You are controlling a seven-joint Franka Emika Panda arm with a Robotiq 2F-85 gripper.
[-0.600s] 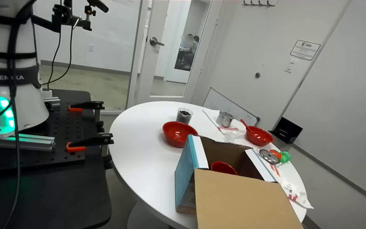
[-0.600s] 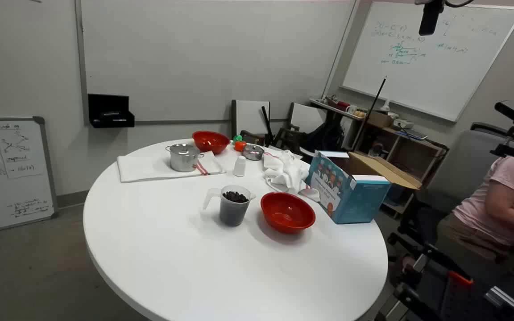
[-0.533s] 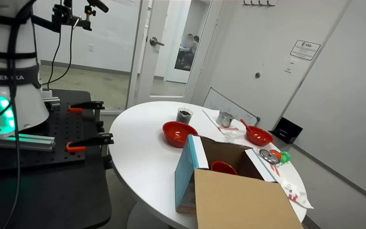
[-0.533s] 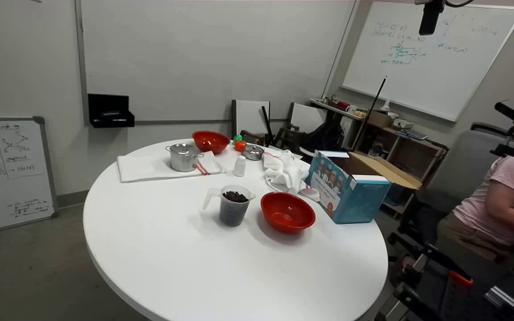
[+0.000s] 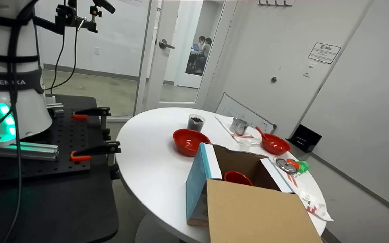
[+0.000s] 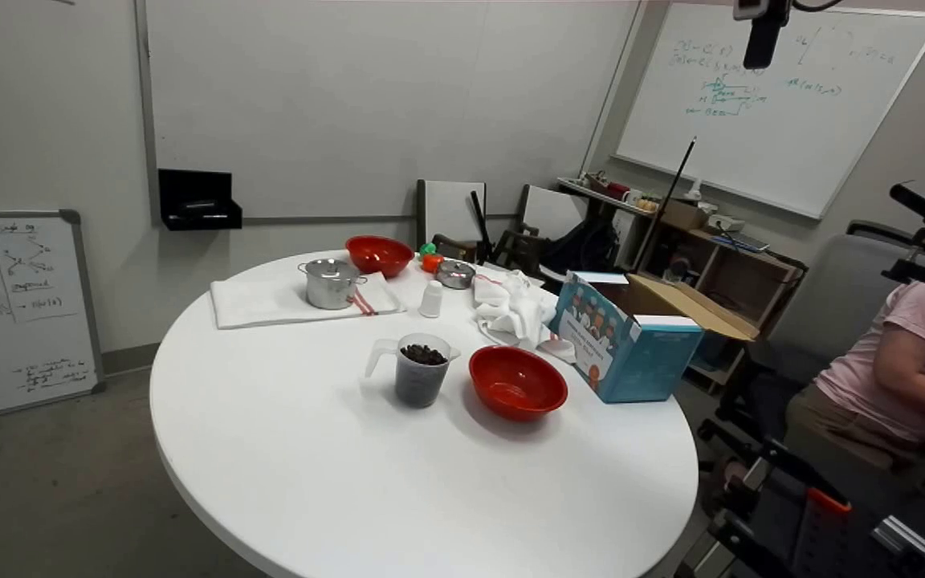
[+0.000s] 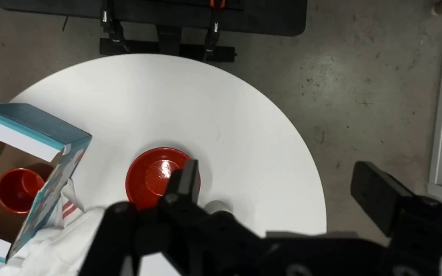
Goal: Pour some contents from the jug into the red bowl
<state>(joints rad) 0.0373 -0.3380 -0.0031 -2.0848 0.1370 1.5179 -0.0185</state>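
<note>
A translucent jug with a handle stands upright on the white table in both exterior views (image 6: 419, 382) (image 5: 195, 125), with dark pieces inside. The wide red bowl stands beside it, apart, in both exterior views (image 6: 518, 387) (image 5: 190, 143); no contents show in it. In the wrist view the red bowl (image 7: 144, 180) is partly behind a finger, and the jug (image 7: 216, 206) is mostly hidden by the gripper. My gripper (image 7: 276, 172) is open, with nothing between its fingers, high above the table. Its dark tip (image 6: 763, 46) shows at the top of an exterior view.
An open blue box (image 6: 654, 365) holding a red cup (image 7: 19, 190) stands near the red bowl. A metal pot (image 6: 332, 286) on a folded towel, another red bowl (image 6: 379, 257), a white shaker (image 6: 431, 299), a metal lid (image 6: 456, 274) and a crumpled towel (image 6: 515, 309) lie farther back.
My gripper has moved slightly left and down at the top of an exterior view. The jug, bowl and other table objects have not moved.
</note>
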